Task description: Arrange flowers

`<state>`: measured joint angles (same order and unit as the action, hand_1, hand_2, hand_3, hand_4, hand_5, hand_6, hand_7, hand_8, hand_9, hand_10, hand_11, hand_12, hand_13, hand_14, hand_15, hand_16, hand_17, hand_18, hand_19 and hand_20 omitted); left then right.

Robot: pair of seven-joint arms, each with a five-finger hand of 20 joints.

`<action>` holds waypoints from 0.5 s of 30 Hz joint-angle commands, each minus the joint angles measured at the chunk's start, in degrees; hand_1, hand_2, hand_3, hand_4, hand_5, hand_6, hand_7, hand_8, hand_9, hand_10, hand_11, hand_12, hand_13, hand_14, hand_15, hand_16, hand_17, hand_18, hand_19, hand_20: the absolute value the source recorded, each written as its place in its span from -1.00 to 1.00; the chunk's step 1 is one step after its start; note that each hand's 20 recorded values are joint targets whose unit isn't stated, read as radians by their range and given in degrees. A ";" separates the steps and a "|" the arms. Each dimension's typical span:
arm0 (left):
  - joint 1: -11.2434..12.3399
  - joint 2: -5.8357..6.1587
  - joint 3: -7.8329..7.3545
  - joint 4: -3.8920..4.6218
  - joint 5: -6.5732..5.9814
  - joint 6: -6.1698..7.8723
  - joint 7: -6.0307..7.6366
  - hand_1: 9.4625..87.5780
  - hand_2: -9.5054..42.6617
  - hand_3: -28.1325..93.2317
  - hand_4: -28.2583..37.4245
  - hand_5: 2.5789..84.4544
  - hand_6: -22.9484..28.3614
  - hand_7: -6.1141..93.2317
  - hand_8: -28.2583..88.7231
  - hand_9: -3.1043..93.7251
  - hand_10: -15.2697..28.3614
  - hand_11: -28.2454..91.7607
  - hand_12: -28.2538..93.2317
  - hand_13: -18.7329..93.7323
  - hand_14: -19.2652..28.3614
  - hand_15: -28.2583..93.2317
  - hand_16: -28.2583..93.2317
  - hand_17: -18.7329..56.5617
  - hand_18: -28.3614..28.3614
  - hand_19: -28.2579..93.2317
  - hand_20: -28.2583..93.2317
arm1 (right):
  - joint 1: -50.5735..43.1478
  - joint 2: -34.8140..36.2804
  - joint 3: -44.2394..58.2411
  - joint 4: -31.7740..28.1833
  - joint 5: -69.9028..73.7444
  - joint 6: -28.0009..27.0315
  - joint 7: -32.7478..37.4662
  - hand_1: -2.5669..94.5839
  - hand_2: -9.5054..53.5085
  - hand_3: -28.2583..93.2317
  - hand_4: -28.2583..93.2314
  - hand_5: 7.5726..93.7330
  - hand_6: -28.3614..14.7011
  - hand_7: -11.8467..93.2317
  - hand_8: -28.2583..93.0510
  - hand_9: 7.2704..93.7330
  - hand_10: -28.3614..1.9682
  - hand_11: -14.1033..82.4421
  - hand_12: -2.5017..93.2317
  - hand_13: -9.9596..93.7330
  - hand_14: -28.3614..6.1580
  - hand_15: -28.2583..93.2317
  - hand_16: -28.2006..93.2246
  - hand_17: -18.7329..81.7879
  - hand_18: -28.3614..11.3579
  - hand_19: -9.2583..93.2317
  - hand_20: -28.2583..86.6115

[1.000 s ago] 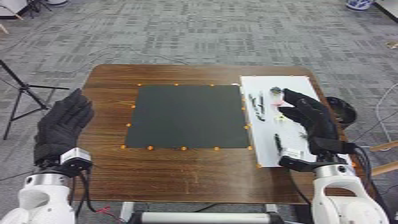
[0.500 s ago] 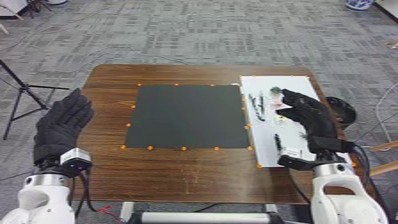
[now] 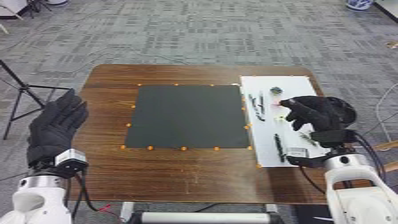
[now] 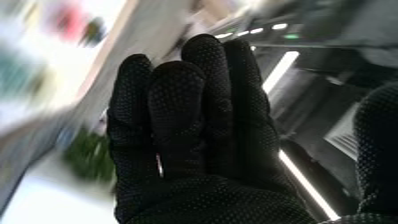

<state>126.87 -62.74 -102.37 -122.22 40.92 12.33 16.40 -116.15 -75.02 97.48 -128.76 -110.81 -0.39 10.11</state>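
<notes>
Over the right edge of the white sheet (image 3: 263, 81), my right hand (image 3: 313, 114) is closing and holds nothing. On the sheet lie a small blue flower (image 3: 276, 90), a pink one (image 3: 276, 104), a pale yellow one (image 3: 282, 119) and dark green stems (image 3: 279, 147), partly beside or under the hand. In the right wrist view the right hand (image 4: 191, 135) has partly curled fingers; blurred pink petals (image 4: 69, 22) and green leaves (image 4: 87, 155) are beyond it. My left hand (image 3: 58, 127) is open above the table's left edge, palm bare.
A dark square mat (image 3: 187, 116) ringed by small orange markers lies mid-table (image 3: 178, 175). A round black object (image 3: 346, 109) stands at the right edge, behind my right hand. A black tripod (image 3: 27, 90) stands on the floor at the left.
My right hand has drawn back and to the right and turned, uncovering more of the sheet and stems. My left hand has shifted slightly left.
</notes>
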 commanded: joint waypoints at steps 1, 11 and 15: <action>1.04 -0.10 0.08 -0.64 -0.52 0.94 0.05 -0.65 -0.19 0.63 -1.00 -0.13 0.19 -0.65 -0.69 -0.28 0.37 -0.24 -0.46 -0.22 0.44 -0.22 -0.61 -0.60 0.47 0.07 -0.47 | 0.78 3.11 -2.57 -2.71 -19.93 -6.05 17.56 -0.57 -0.78 0.59 -0.95 0.30 0.07 -0.18 -0.72 0.31 -0.29 0.27 -0.28 0.46 -0.05 0.62 0.07 0.14 -0.58 0.74 -0.04; 0.81 0.03 0.35 -0.63 -0.61 1.42 -0.44 -0.65 -0.18 0.63 -1.00 -0.10 0.22 -0.63 -0.69 -0.27 0.40 -0.21 -0.44 -0.22 0.46 -0.19 -0.61 -0.63 0.51 0.09 -0.46 | 0.09 3.54 -6.06 -3.56 -35.77 -18.42 21.84 -0.50 -1.00 0.48 -0.94 0.35 0.12 0.05 -0.73 0.39 -0.13 0.56 0.16 0.56 -0.07 0.86 0.42 0.26 -0.70 1.00 0.22; 1.05 -0.05 0.50 -0.71 -0.59 1.59 -0.55 -0.64 -0.18 0.63 -1.00 -0.10 0.22 -0.63 -0.69 -0.27 0.40 -0.21 -0.44 -0.21 0.46 -0.19 -0.60 -0.64 0.51 0.09 -0.45 | 0.02 3.73 -9.88 -1.92 -45.62 -19.96 22.10 -0.44 -1.00 0.46 -0.93 0.32 0.11 0.03 -0.73 0.36 -0.15 0.56 0.18 0.54 -0.10 0.86 0.44 0.25 -0.72 0.99 0.22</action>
<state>127.07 -62.74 -102.23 -122.34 40.57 13.19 16.15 -115.80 -71.98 92.20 -132.47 -143.42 -17.55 30.75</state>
